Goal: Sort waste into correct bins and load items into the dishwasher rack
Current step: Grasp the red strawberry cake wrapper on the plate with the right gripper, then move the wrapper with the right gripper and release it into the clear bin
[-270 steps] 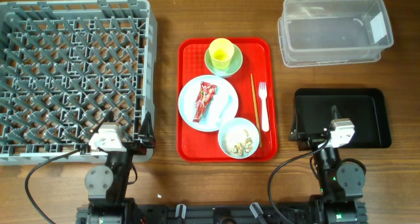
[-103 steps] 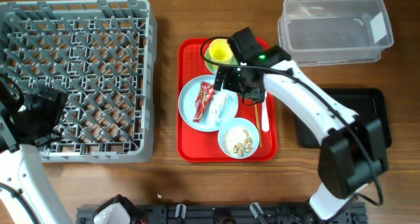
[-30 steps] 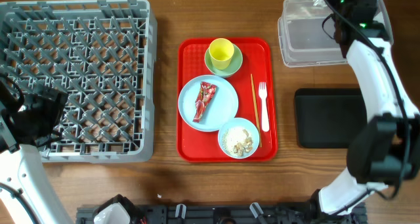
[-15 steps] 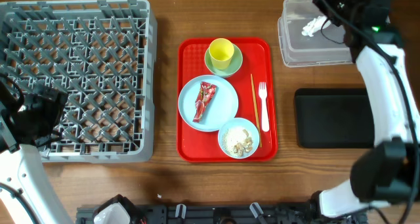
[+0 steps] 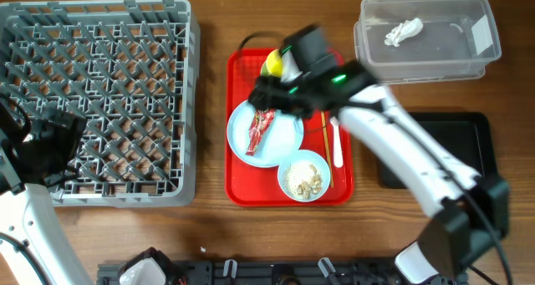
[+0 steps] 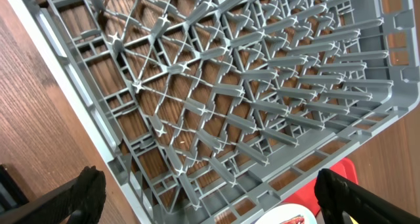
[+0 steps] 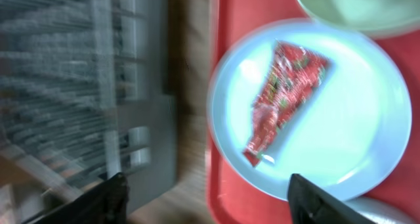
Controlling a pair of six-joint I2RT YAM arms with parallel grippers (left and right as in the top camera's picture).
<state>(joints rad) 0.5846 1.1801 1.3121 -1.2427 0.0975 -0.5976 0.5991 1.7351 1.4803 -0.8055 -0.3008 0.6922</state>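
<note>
Wrapper (image 7: 285, 102) red, crinkly, flat on blue plate (image 7: 344, 135); R pincer (image 7: 209, 188), L pincer (image 6: 211, 188) apart

The red wrapper (image 7: 285, 99) lies flat on the pale-blue plate (image 7: 348, 145), straight under the right claw (image 7: 207, 188). The bowl (image 5: 282, 175) of rice scraps (image 5: 305, 183) stands just beside the claw. The crumpled white tissue (image 5: 403, 31) lies in the clear tub (image 5: 435, 63), well apart from the claw.
</note>
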